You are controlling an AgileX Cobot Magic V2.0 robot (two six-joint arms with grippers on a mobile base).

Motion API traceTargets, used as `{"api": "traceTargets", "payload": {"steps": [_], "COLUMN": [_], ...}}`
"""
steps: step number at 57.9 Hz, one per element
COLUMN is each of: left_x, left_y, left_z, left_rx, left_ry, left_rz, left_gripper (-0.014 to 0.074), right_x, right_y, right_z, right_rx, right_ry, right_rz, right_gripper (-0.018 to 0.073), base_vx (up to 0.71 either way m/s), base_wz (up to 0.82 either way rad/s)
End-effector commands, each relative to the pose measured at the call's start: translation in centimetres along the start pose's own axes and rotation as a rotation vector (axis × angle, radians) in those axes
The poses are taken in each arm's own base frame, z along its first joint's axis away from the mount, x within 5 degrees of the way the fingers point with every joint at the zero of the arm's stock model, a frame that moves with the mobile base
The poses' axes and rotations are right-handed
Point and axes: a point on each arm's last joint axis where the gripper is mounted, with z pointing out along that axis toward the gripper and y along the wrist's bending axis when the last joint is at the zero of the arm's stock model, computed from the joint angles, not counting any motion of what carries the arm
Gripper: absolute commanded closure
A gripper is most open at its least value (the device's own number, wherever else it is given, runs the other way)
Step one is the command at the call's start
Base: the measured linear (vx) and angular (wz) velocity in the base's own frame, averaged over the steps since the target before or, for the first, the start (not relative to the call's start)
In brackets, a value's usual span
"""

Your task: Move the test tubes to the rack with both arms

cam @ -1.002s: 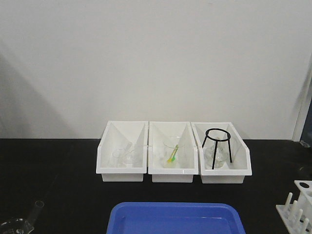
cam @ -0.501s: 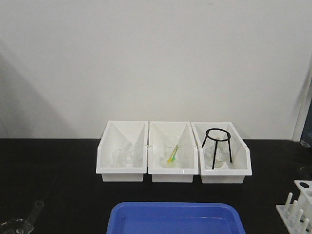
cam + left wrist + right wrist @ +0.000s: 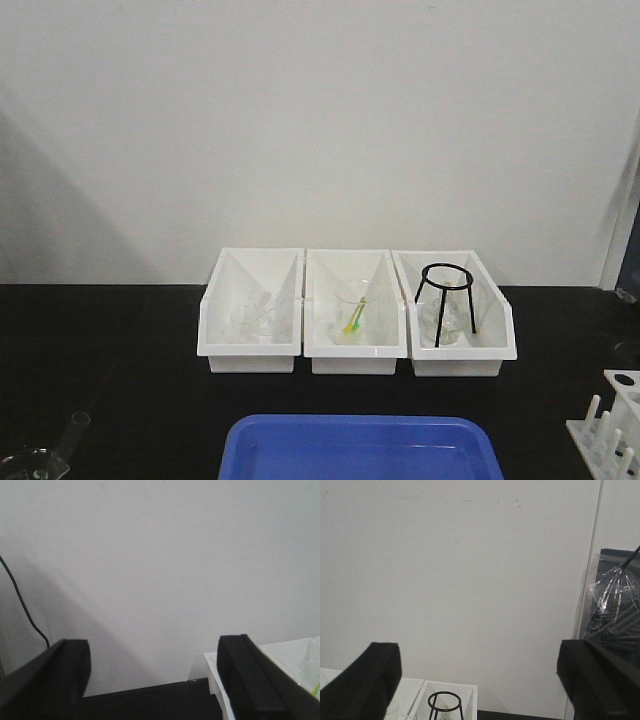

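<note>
One slender clear test tube leans at the lower left edge of the front view, its open rim up, resting in a clear glass vessel. The white rack, with holes and upright pegs, shows partly at the lower right edge. Neither arm appears in the front view. In the left wrist view my left gripper is open, its black fingers far apart with only wall and black table between them. My right gripper is open too, raised and facing the wall, holding nothing.
Three white open-front bins stand in a row at the back of the black table. They hold glassware, a yellow-green tool and a black tripod stand. A blue tray lies at the front centre. The tripod ring shows below the right gripper.
</note>
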Motion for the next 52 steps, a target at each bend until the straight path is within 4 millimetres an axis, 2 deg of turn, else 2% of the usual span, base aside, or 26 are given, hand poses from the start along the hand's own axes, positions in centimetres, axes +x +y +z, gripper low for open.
{"api": "traceTargets", "payload": {"steps": [1,11,19,28,34,43,52], "left_x": [-1.5,2.1,6.5,11.4,14.5,17.5,18.9], "left_y": [0.1,-0.2,-0.5,-1.2,-2.4,-3.4,-3.7], "left_z": [0.4,2.6,4.0,4.1,3.5,3.6,4.8], "left_rx": [-0.004,0.013,0.037,0.072,0.151,0.201,0.208], "left_ry": [-0.083,0.068,0.197,0.307,0.343,0.367,0.347], "left_rz": [0.007,0.143,0.185,0.179,0.233,0.241,0.232], "left_gripper": [-0.0010,0.0005,0.0005,0.0005,0.0005,0.0005,0.0005], "right_x": [-1.9,-1.5,-1.0,-0.2,0.6,1.5,1.8], "right_y": [-0.2,-0.1,-0.1,0.0,0.1,0.2,0.2], "right_z": [0.1,0.5,1.2,2.3,3.2,4.2,4.4], "right_rx": [0.009,0.006,0.003,-0.002,-0.006,-0.011,-0.013], "right_ry": [-0.122,-0.100,-0.075,-0.031,0.004,0.046,0.057], "right_rz": [-0.008,-0.008,-0.008,-0.008,-0.007,-0.007,-0.007], "right_gripper": [-0.0144,-0.0097,-0.0034,0.0035,0.0065,0.0076,0.0076], "base_vx": [0.00,0.00,0.00,0.00,0.00,0.00,0.00], "base_wz": [0.00,0.00,0.00,0.00,0.00,0.00,0.00]}}
